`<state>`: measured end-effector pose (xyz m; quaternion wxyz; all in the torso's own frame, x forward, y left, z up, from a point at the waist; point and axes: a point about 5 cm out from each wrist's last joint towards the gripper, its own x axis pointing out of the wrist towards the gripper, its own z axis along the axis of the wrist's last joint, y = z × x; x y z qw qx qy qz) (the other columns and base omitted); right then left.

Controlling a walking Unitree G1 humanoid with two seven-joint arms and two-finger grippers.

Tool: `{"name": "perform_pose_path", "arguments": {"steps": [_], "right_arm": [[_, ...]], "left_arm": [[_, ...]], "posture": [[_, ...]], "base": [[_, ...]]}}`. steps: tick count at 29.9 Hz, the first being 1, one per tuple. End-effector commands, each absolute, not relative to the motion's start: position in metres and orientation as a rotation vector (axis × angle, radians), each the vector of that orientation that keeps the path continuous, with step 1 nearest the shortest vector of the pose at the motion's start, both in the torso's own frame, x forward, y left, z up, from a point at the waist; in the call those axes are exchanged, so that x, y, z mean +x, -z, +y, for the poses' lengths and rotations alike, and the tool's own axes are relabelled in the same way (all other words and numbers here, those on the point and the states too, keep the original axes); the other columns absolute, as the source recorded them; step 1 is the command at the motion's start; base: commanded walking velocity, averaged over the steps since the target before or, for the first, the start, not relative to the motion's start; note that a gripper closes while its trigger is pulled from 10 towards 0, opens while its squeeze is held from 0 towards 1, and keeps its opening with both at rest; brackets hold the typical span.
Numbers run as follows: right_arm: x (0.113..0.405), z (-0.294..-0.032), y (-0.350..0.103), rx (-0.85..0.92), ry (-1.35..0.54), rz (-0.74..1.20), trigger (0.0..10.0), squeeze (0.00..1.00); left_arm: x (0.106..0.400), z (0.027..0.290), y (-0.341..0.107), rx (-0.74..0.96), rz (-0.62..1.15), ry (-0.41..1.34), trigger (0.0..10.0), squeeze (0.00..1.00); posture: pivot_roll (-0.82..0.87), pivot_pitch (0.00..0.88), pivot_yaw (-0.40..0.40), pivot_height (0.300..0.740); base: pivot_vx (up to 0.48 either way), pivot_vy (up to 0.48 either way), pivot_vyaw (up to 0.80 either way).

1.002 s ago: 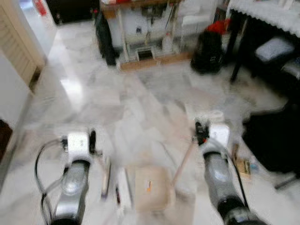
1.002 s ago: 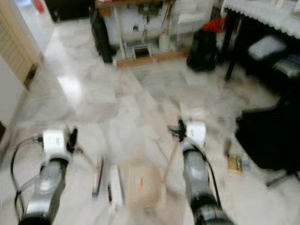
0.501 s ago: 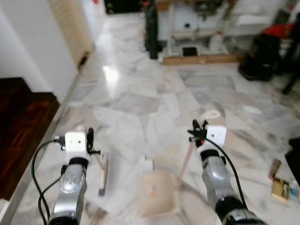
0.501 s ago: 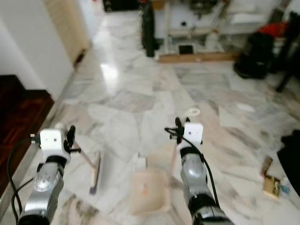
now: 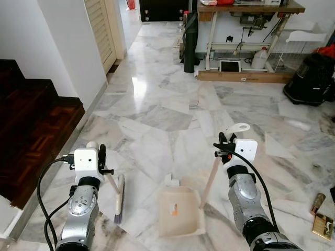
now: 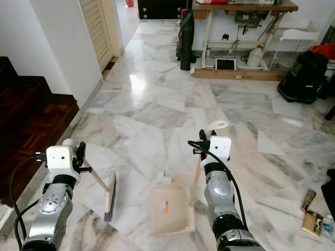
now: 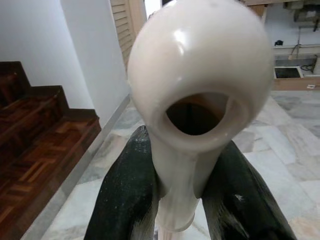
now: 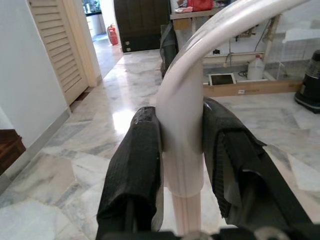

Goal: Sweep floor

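Left gripper (image 7: 180, 200) is clamping the broom (image 5: 119, 196) handle, right gripper (image 8: 182, 165) the dustpan (image 5: 180, 212) handle; both heads resting on marble floor (image 5: 157, 104). Risk: smooth handles twisting in the grip, pan lip lifting.

Glossy marble floor (image 5: 157, 104) bounded by a white wall (image 5: 57, 47), dark wooden stairs (image 5: 26, 130), a louvred door (image 5: 99, 26) and a workbench (image 5: 246, 21).

Grey-veined white marble floor (image 5: 157, 104); cream dustpan (image 5: 180, 212) with small orange label; pale plastic broom (image 6: 107, 194) with dark bristles; dark brown parquet stairs (image 5: 26, 125); black fingers (image 8: 137, 165).
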<state>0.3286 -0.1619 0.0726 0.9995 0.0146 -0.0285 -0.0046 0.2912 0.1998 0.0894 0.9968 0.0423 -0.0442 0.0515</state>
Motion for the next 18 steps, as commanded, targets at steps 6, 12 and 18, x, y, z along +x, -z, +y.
{"name": "perform_pose_path", "arguments": {"steps": [6, 12, 18], "right_arm": [[0.3334, -0.1605, -0.0832, 0.033, 0.008, -0.106, 10.0, 0.0], [0.3331, -0.1601, -0.0828, 0.038, 0.006, -0.106, 10.0, 0.0], [0.3331, -0.1604, -0.0829, 0.043, 0.007, -0.106, 10.0, 0.0]], "left_arm": [[0.2943, 0.1974, -0.1, 0.091, -0.139, -0.087, 10.0, 0.0], [0.2944, 0.197, -0.0999, 0.09, -0.139, -0.082, 10.0, 0.0], [0.2945, 0.1969, -0.1001, 0.089, -0.14, -0.082, 10.0, 0.0]], "posture": [[-0.01, 0.0, 0.043, 0.74], [-0.01, 0.0, 0.044, 0.74], [-0.01, 0.0, 0.042, 0.74]], "base": [[0.0, 0.0, 0.0], [0.0, 0.0, 0.0], [0.0, 0.0, 0.0]]}}
